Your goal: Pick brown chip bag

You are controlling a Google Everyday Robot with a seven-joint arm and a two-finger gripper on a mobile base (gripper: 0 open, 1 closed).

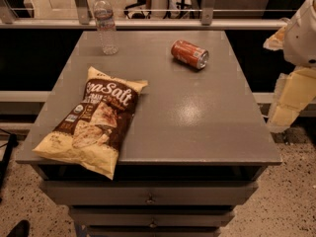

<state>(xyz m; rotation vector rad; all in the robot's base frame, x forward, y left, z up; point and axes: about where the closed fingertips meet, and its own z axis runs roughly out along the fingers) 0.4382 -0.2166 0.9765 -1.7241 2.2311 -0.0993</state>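
Observation:
The brown chip bag (pixel 96 120) lies flat on the front left part of the grey table (pixel 197 117). It has a dark brown middle, pale yellow ends and white "Sea Salt" lettering, and its lower end hangs slightly over the front edge. My gripper (pixel 286 100) hangs at the far right of the view, beyond the table's right edge and well away from the bag. It holds nothing that I can see.
A red-orange soda can (pixel 190 54) lies on its side at the back middle of the table. A clear water bottle (pixel 105 23) stands upright at the back left. Drawers (pixel 148 197) sit under the tabletop. A railing (pixel 148 23) runs behind the table.

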